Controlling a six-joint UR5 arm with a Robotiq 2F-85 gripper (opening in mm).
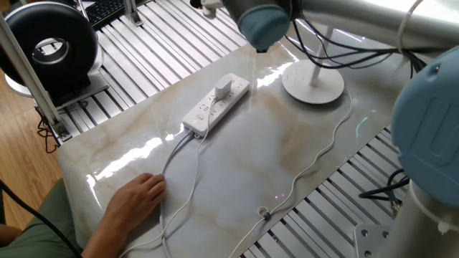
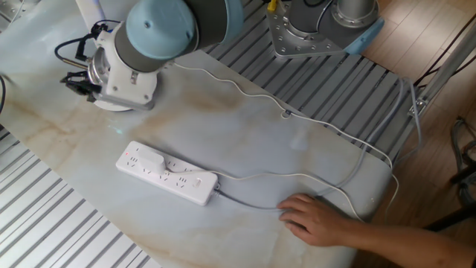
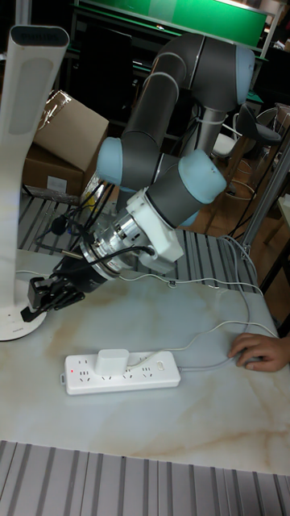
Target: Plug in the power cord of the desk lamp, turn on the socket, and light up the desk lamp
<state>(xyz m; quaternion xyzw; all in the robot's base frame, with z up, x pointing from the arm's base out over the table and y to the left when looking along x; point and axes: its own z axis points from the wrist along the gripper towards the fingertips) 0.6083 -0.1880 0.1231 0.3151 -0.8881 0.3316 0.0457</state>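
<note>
The socket (image 1: 216, 104) lies on the marble table, and the white plug block (image 1: 224, 87) of the power cord sits in one of its outlets. This shows again on the socket (image 3: 121, 372) under the plug block (image 3: 113, 360). The thin power cord (image 1: 326, 147) winds from the desk lamp along the table edge. The desk lamp's disc base (image 1: 313, 86) stands toward the back of the table. My gripper (image 3: 36, 295) hangs low beside the desk lamp's base (image 3: 18, 324) and pole (image 3: 20, 169), fingers together and holding nothing. In one fixed view my wrist hides it.
A person's hand (image 1: 136, 197) rests on the cables near the table's front corner. A black round fan-like device (image 1: 54, 46) and a keyboard (image 1: 107, 11) sit off the table at the back left. The socket's thick cable (image 2: 253, 202) runs toward the hand.
</note>
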